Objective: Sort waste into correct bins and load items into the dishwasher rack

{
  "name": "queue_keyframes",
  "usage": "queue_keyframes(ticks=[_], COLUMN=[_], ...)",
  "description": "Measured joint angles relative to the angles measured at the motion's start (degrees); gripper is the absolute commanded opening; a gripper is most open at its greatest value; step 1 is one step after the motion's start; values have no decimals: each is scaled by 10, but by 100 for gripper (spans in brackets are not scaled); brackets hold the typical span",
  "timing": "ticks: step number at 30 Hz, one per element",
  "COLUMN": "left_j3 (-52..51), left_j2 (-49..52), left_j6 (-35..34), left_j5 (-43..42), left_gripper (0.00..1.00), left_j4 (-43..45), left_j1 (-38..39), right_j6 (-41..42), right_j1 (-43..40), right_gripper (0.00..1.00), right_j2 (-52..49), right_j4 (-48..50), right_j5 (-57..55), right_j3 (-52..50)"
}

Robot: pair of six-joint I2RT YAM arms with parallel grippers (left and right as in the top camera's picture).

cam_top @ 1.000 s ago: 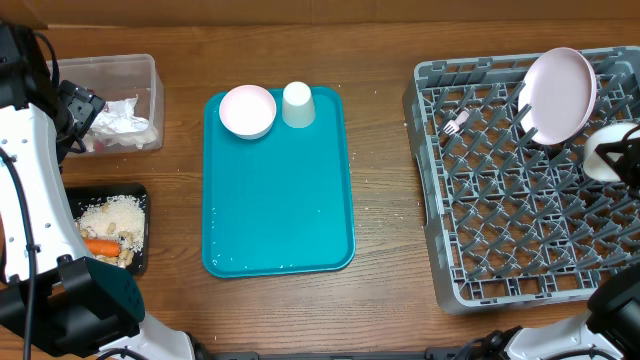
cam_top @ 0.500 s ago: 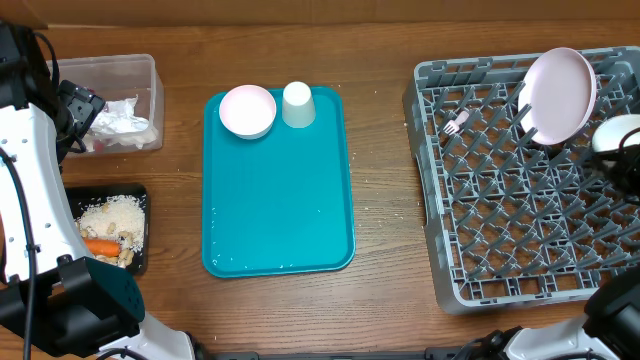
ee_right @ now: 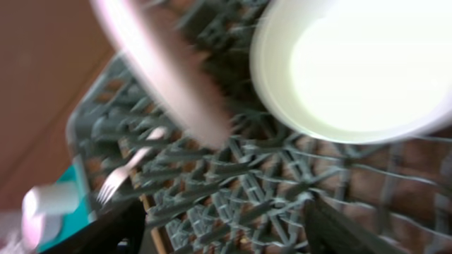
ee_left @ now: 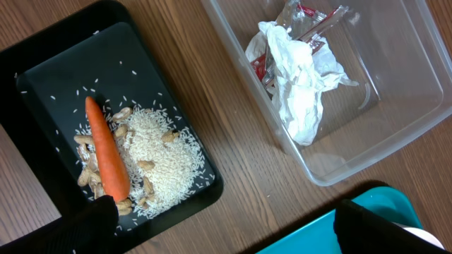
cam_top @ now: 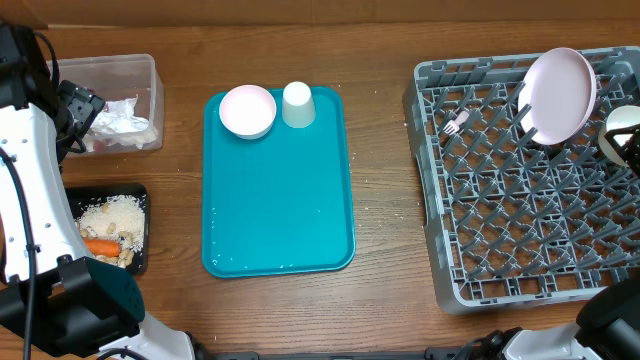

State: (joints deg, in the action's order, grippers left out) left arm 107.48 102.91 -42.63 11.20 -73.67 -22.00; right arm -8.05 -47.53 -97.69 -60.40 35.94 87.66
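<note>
Rightward drift of racked bowl (cam_top: 618,125); right gripper (ee_right: 226,220) now spread, letting go. Loading step; next, close again on the racked bowl to adjust it.

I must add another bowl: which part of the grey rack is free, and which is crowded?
The rack is bare over its lower half in the overhead view, below the fork. Its upper right corner is crowded: the plate stands there, a bowl beside it at the edge.

The serving tray (cam_top: 280,220) is teal, the right-hand rack (cam_top: 500,230) grey and gridded, the carrot (ee_left: 106,152) orange on a black tray (ee_left: 49,77), the counter (cam_top: 385,200) brown wood-grain.
</note>
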Motion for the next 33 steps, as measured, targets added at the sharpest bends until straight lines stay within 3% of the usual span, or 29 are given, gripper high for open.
queue_keyframes(ticks=[2, 7, 8, 9, 10, 11, 12, 16, 33], left_j3=[0, 0, 0, 0, 0, 0, 0, 0, 0], left_j2=[0, 0, 0, 0, 0, 0, 0, 0, 0], left_j6=[0, 0, 0, 0, 0, 0, 0, 0, 0], left_j5=[0, 0, 0, 0, 0, 0, 0, 0, 0], left_gripper=[100, 100, 100, 100, 100, 100, 100, 100, 100], left_j4=[0, 0, 0, 0, 0, 0, 0, 0, 0], left_j1=[0, 0, 0, 0, 0, 0, 0, 0, 0], right_j6=[52, 161, 171, 180, 190, 193, 202, 212, 216], right_j1=[0, 0, 0, 0, 0, 0, 0, 0, 0], right_gripper=[88, 84, 76, 61, 34, 14, 9, 4, 4], right_j2=[0, 0, 0, -1, -2, -5, -14, -40, -68], right_j4=[8, 8, 8, 10, 13, 18, 24, 31, 39], right_j5=[-61, -189, -199, -208, -216, -222, -232, -240, -150], right_j3=[0, 0, 0, 0, 0, 0, 0, 0, 0])
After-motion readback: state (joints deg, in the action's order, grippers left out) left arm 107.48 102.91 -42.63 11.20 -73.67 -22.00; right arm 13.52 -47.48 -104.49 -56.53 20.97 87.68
